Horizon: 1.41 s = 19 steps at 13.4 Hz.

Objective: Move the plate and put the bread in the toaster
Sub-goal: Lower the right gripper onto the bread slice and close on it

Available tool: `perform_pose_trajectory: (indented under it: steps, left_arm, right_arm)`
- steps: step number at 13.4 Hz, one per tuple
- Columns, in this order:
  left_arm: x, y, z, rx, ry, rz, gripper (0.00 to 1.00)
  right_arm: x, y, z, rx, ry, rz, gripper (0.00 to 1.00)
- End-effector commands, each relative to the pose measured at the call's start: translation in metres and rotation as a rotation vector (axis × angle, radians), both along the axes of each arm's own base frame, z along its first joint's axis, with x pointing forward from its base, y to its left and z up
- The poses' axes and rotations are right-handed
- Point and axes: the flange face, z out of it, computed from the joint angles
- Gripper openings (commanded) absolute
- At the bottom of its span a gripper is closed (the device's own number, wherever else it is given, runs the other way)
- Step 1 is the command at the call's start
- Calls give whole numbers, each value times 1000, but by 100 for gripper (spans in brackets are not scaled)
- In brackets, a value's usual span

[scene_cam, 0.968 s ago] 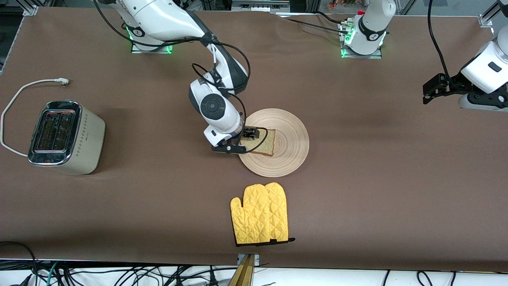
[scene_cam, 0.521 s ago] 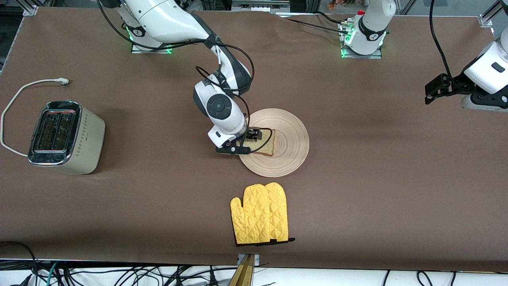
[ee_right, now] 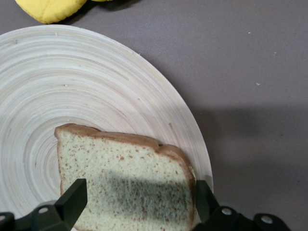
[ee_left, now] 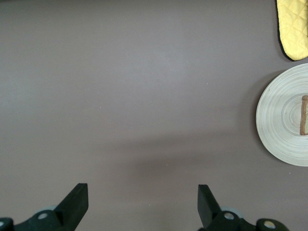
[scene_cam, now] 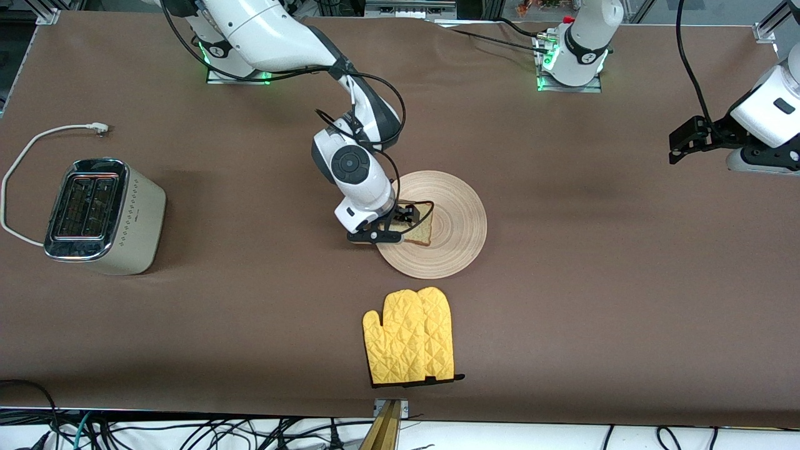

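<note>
The pale wooden plate (scene_cam: 459, 215) lies mid-table with the speckled bread (scene_cam: 421, 231) on its part toward the right arm's end. My right gripper (scene_cam: 400, 220) is low over the bread and open. In the right wrist view its fingertips (ee_right: 72, 197) stand either side of the slice (ee_right: 125, 175) on the plate (ee_right: 72, 96). The cream toaster (scene_cam: 100, 215) stands at the right arm's end of the table. My left gripper (scene_cam: 753, 161) waits open over bare table at the left arm's end (ee_left: 143, 207); the plate (ee_left: 279, 120) shows far off in its view.
A yellow oven mitt (scene_cam: 409, 335) lies nearer the front camera than the plate. It also shows in the left wrist view (ee_left: 294, 29) and the right wrist view (ee_right: 48, 9). The toaster's white cord (scene_cam: 37, 140) loops beside it.
My right gripper has slid toward the left arm's end, farther over the bread. The left arm shifted slightly a second ago, then held still.
</note>
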Motion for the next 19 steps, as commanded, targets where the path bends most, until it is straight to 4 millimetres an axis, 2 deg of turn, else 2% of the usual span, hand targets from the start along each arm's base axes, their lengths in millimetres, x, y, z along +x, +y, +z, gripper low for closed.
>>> perform_pose_trajectory:
  steps: [1,5,13,14,16,18,19]
  left_arm:
    - [-4,-1,4,20,-1,1,100]
    - [-5,-2,5,22,-3,1,100]
    - [-5,-11,4,27,3,-15,100]
    - [-5,-11,4,27,3,-15,100]
    - [-5,-12,3,28,4,-16,100]
    - [-8,-15,3,30,16,-20,100]
    - [-7,-16,3,33,16,-21,100]
  right_arm:
    - [3,6,-4,-15,-27,11,99]
    - [6,3,1,-15,-33,13,99]
    - [3,5,-8,-21,-24,11,99]
    - [3,5,-10,-21,-22,10,87]
    - [3,4,-9,-19,-24,15,49]
    - [4,3,-9,-19,-25,19,23]
    - [4,3,-9,-19,-25,21,13]
